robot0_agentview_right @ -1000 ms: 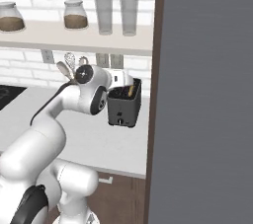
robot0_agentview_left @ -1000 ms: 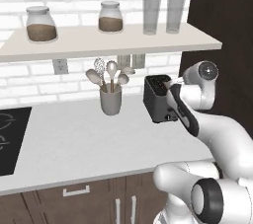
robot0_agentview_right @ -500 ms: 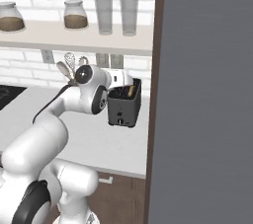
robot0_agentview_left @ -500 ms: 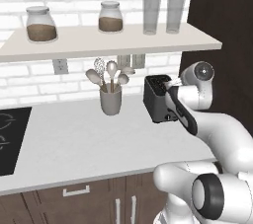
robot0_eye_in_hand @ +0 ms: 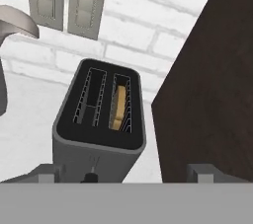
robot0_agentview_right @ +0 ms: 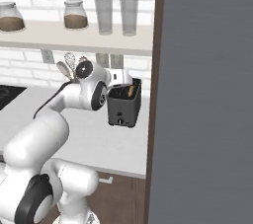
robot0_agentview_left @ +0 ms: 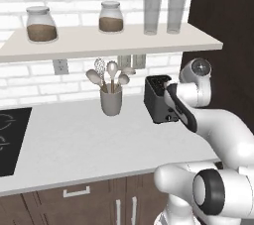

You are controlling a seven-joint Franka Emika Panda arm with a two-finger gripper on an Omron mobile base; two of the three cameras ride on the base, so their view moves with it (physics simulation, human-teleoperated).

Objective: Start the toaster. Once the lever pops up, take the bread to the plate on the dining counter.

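Gripper (robot0_eye_in_hand: 127, 172): spread wide; its two grey fingertips rise at the lower corners of the hand view, well apart, nothing between them. It hangs just in front of and above the toaster's near face.

Toaster (robot0_eye_in_hand: 99, 119): small, boxy, dark grey body with a black top. Two long slots with wire guides. A small dark lever shows low on the near face in the hand view; a tiny knob sits low on the front in the right base view (robot0_agentview_right: 123, 103). Upright on the pale tabletop (robot0_agentview_left: 74, 140), at its right end, just beside the dark brown cabinet wall (robot0_eye_in_hand: 212, 85). In the left base view (robot0_agentview_left: 158, 99) the arm's forearm partly covers it.

Bread (robot0_eye_in_hand: 118, 109): tan-brown slice, standing on edge, sunk in the right-hand slot as the hand view shows it; the other slot holds nothing. A sliver of its golden edge shows in the right base view (robot0_agentview_right: 130, 90).

Surroundings: white brick wall with two grey switch plates (robot0_eye_in_hand: 66, 1) behind the toaster. Grey utensil cup (robot0_agentview_left: 111, 101) with spoons and a whisk, left of the toaster, apart from it. Shelf (robot0_agentview_left: 99, 43) above, carrying two lidded jars (robot0_agentview_left: 40, 23) with brown contents and two clear glasses (robot0_agentview_left: 152, 15). Black cooktop (robot0_agentview_left: 10, 142) at the tabletop's left end.
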